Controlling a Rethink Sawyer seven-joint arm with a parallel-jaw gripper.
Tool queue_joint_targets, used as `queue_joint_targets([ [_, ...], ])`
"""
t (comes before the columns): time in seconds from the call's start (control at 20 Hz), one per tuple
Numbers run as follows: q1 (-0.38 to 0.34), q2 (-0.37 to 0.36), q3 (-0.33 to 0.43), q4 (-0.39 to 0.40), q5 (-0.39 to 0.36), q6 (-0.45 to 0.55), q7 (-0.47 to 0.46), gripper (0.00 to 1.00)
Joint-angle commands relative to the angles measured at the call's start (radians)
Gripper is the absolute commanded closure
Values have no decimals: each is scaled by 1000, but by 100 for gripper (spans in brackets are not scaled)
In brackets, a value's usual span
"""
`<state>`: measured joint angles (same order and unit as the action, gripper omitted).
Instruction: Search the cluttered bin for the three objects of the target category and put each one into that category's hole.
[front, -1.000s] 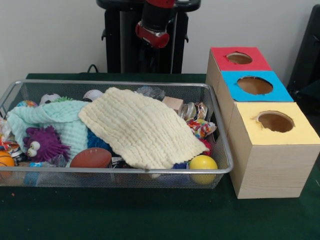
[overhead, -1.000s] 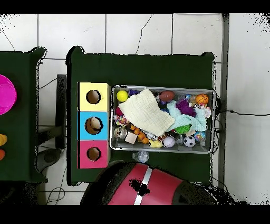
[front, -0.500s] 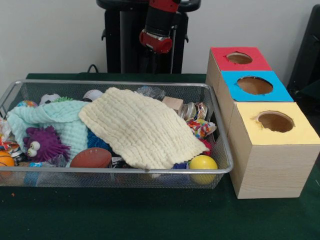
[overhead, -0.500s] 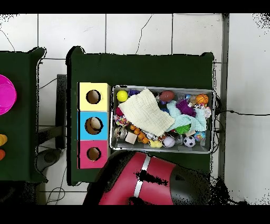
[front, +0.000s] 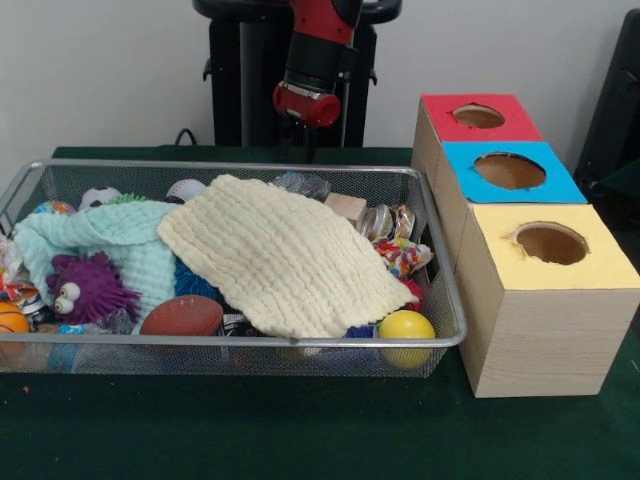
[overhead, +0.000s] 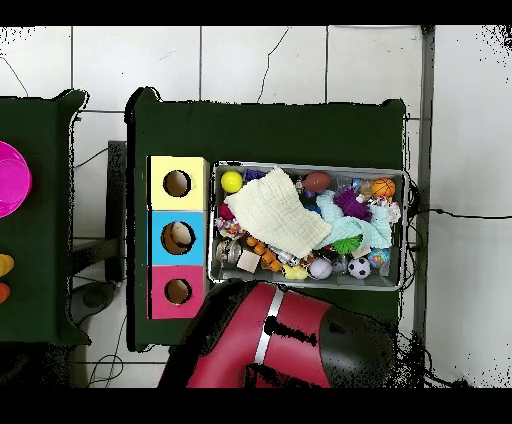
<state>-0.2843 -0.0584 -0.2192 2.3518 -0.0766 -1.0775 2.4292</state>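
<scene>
Clearly we are lowering toward a see-through object on the table behind the bin: our gripper (front: 303, 150) is low behind the far rim of the wire bin (front: 440, 262), over the table's far side, and holds nothing that we can see. Its jaws are parted wide, though the tips are dark against the dark stand behind.

We are not told the target category, so we judge by what lies exposed. A cream cloth (front: 280, 255) is draped over the middle of the heap, and a mint cloth (front: 115, 240) sits to its left; both are soft and limp, and would best be pinched at a raised fold or a corner, then lifted high, because they will trail. Several balls show: a yellow ball (front: 406, 326) in the near right corner, a brown football (front: 182, 315) against the near wall, a small soccer ball (overhead: 358, 267) in the overhead view. These look light but round and smooth (likely to roll or squirt out of a pinch), so we would close across the widest part. The wooden block (front: 346, 207) is stiff, with flat faces, the easiest hold.

Beside the bin stand the red box (front: 478, 128), blue box (front: 545, 183) and yellow box (front: 580, 271), each with a round hole on top.
</scene>
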Motion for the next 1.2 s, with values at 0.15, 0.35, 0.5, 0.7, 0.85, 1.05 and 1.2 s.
queue_joint_targets([
  [0.15,2,181,114,-205,107,69,201,0],
  [0.35,5,192,116,-215,118,75,193,0],
  [0.5,4,191,119,-221,122,105,177,0],
  [0.7,-14,206,129,-247,94,135,168,0],
  [0.85,-12,245,135,-277,89,70,201,0],
  [1.05,-9,280,145,-282,91,-42,254,0],
  [1.2,5,257,152,-235,120,-44,250,0],
])
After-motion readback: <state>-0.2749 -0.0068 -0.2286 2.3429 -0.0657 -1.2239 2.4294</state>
